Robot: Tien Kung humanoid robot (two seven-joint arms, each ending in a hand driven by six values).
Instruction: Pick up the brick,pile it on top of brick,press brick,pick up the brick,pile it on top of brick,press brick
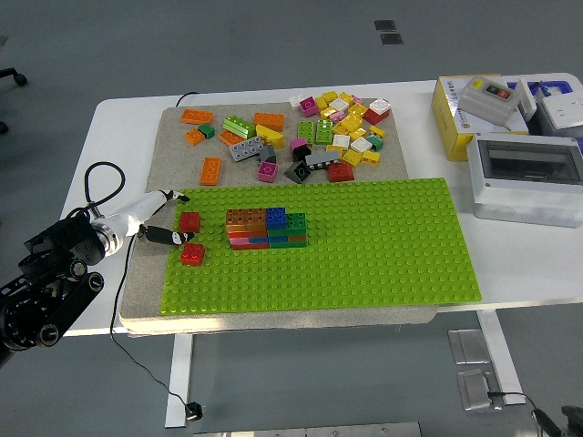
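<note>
A green baseplate [364, 246] lies on a grey mat. On its left part stands a stack of bricks [266, 228] with brown, blue, green, red and pink layers. Two small red bricks sit left of it, one [189, 221] further back and one [192, 254] nearer. My left hand [162, 217] reaches in from the left edge, fingers spread and holding nothing, its fingertips [178, 238] on either side of the further red brick. The right arm is out of view.
A heap of loose bricks [314, 137] in many colours covers the back of the mat [146, 264]. A yellow box [474, 109] and a grey-white plastic case [526, 177] stand at the table's right. A black cable [96, 182] loops at the left.
</note>
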